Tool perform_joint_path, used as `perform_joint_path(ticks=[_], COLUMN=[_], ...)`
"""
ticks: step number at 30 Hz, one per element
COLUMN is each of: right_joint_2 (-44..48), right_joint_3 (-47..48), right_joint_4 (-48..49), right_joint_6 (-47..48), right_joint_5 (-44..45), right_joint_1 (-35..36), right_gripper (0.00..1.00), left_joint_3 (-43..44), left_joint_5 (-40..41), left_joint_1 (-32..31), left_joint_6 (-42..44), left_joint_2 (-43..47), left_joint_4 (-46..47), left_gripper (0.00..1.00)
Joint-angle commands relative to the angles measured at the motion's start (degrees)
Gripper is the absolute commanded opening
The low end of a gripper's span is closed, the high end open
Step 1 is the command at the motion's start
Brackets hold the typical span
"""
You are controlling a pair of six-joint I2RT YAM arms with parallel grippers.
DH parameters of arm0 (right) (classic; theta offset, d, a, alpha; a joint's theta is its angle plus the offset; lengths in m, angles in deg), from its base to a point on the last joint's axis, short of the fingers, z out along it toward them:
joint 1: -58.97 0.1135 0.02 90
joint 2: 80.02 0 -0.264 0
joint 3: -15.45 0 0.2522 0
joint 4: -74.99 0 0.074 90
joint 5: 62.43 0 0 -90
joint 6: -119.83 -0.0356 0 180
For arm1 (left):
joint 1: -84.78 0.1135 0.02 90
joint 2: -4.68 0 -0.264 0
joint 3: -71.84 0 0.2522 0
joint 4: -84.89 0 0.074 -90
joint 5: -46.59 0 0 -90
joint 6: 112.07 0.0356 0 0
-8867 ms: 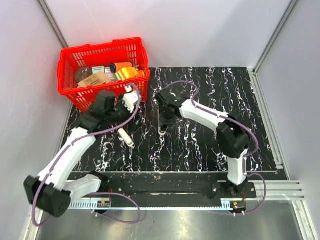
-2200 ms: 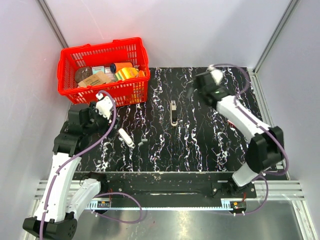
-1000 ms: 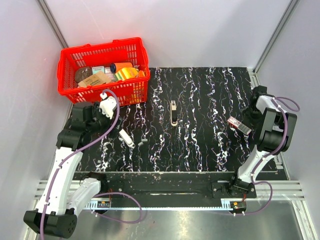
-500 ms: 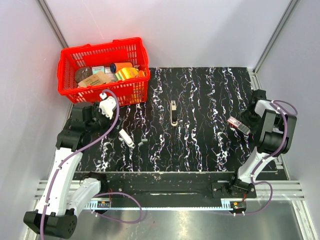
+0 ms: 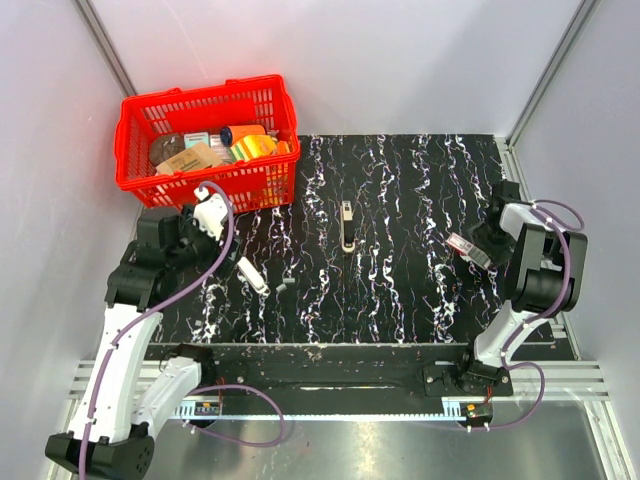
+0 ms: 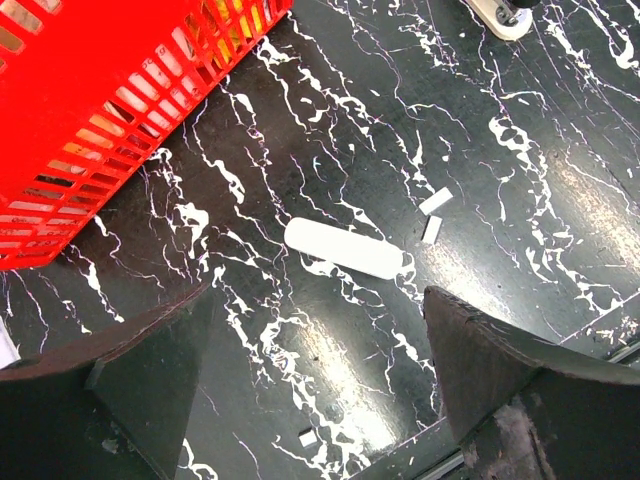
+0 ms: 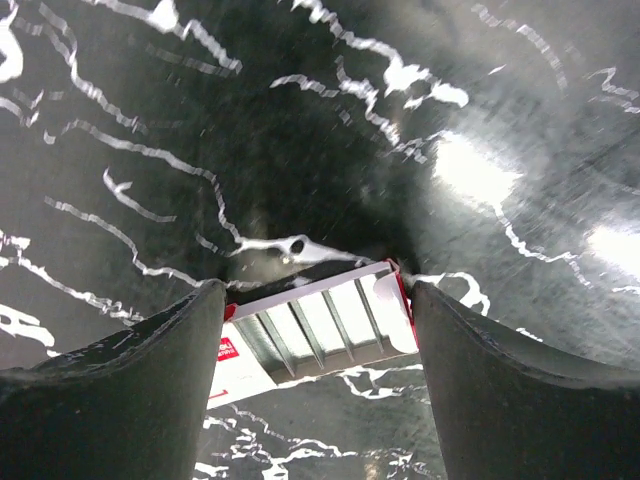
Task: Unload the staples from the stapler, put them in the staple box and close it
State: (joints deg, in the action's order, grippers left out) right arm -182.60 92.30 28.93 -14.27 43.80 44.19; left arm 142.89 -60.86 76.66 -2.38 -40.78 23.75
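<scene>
The stapler (image 5: 346, 225), small and dark with a pale top strip, lies alone at the middle of the black marbled table, with neither gripper near it. Its pale end (image 6: 498, 17) shows at the top edge of the left wrist view. At the right side, my right gripper (image 7: 315, 320) is shut on a small red-and-white box (image 7: 320, 325) of staples, one finger at one end, the other partway along it. The top view shows the same box (image 5: 466, 249). My left gripper (image 6: 318, 330) hangs open and empty over the table's left part, just short of a white oblong piece (image 6: 343, 249).
A red basket (image 5: 200, 100) full of items stands at the back left, its mesh wall (image 6: 100, 120) close to my left gripper. Two small pale bits (image 6: 433, 214) lie beside the white piece (image 5: 252, 274). Grey walls enclose the table.
My right gripper's fingers have opened wider and come down around the red-and-white box, and the box has shifted slightly left. The left arm has moved to the left.
</scene>
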Motion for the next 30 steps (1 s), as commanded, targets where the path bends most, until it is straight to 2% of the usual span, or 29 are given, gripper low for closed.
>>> perform_joint_path(ticks=[1, 6, 9, 13, 20, 25, 30], right_joint_2=[-0.95, -1.3, -0.52, 2.73, 2.57, 3.53, 3.27], right_joint_3=[-2.44, -3.06, -2.88, -4.55, -5.17, -5.87, -8.15], right_joint_4=[-0.93, -1.02, -3.12, -3.13, -3.91, -4.71, -4.01], right_joint_6=[-4.07, -5.73, -6.09, -6.18, -7.58, -9.95, -12.94], right_joint_5=[-5.24, -6.12, -3.14, -3.22, -4.89, -4.45, -6.29], right_joint_1=[4.23, 8.27, 11.0, 11.8, 14.52, 22.42, 27.26], right_gripper=[0.8, 0.81, 0.85, 0.84, 0.81, 0.79, 0.78], left_joint_3=[2.73, 2.56, 2.38, 2.21, 2.64, 2.29, 2.55], left_joint_5=[1.02, 1.54, 1.63, 1.72, 1.63, 2.42, 2.07], left_joint_1=[0.39, 0.39, 0.39, 0.47, 0.39, 0.39, 0.39], left_joint_6=[0.09, 0.44, 0.71, 0.88, 1.06, 1.85, 1.68], left_joint_2=[0.98, 1.59, 1.77, 2.03, 2.3, 3.09, 3.26], left_joint_4=[0.0, -0.17, -0.35, -0.26, -0.61, -1.23, -1.32], left_gripper=[0.9, 0.9, 0.9, 0.9, 0.9, 0.9, 0.9])
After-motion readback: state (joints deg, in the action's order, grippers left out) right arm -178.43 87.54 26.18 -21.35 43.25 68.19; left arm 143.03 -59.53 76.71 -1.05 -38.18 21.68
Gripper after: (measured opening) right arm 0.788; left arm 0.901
